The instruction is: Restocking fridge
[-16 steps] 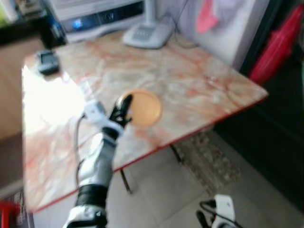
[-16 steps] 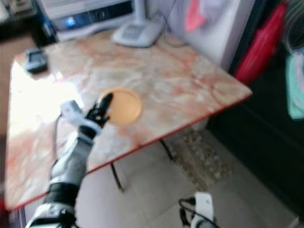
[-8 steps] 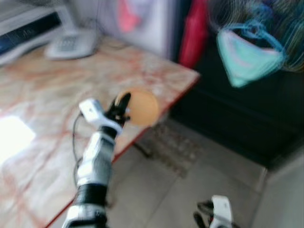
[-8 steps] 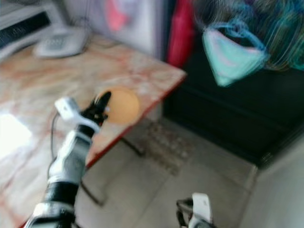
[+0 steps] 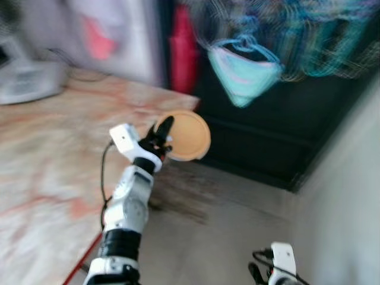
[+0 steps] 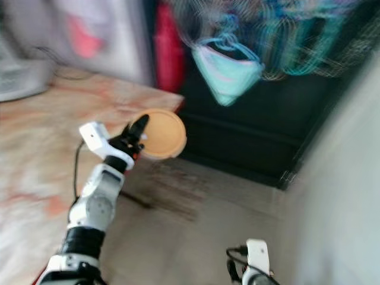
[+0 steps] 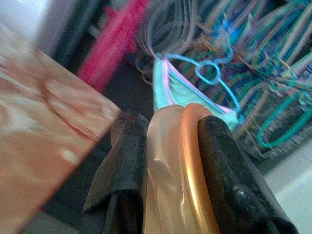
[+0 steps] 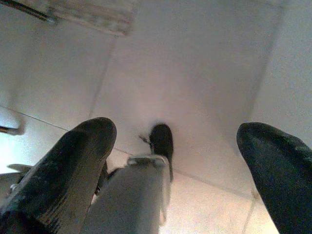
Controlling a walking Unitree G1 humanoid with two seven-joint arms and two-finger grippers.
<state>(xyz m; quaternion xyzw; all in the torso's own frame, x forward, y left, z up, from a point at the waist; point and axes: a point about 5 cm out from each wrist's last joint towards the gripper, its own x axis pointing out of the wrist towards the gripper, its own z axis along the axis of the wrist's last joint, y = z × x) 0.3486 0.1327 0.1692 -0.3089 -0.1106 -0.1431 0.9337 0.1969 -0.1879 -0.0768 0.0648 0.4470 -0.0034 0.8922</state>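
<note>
- Left gripper (image 5: 164, 138) pinches the flat round orange lid (image 5: 188, 135) beyond the marble table's (image 5: 41, 154) corner; keep your grip firm.
- Right gripper (image 8: 178, 146) hangs spread wide.

1. We see a table with a glossy marbled top in pink and cream (image 5: 41, 160), edged in red, on the left.
2. Behind it a pale wall (image 5: 127, 41) carries a blurred pink-red patch (image 5: 98, 35).
3. A red upright shape (image 5: 183, 50) stands beside a dark opening (image 5: 279, 130).
4. A mint-green garment on a light blue hanger (image 5: 242, 68) hangs among streaked coloured hangers (image 7: 273, 63).
5. The floor is pale grey tile (image 5: 225, 237), with a dark patterned mat (image 5: 181, 199) near the table's corner.
6. At far left a grey appliance (image 5: 27, 80) rests on the table, blurred.
</note>
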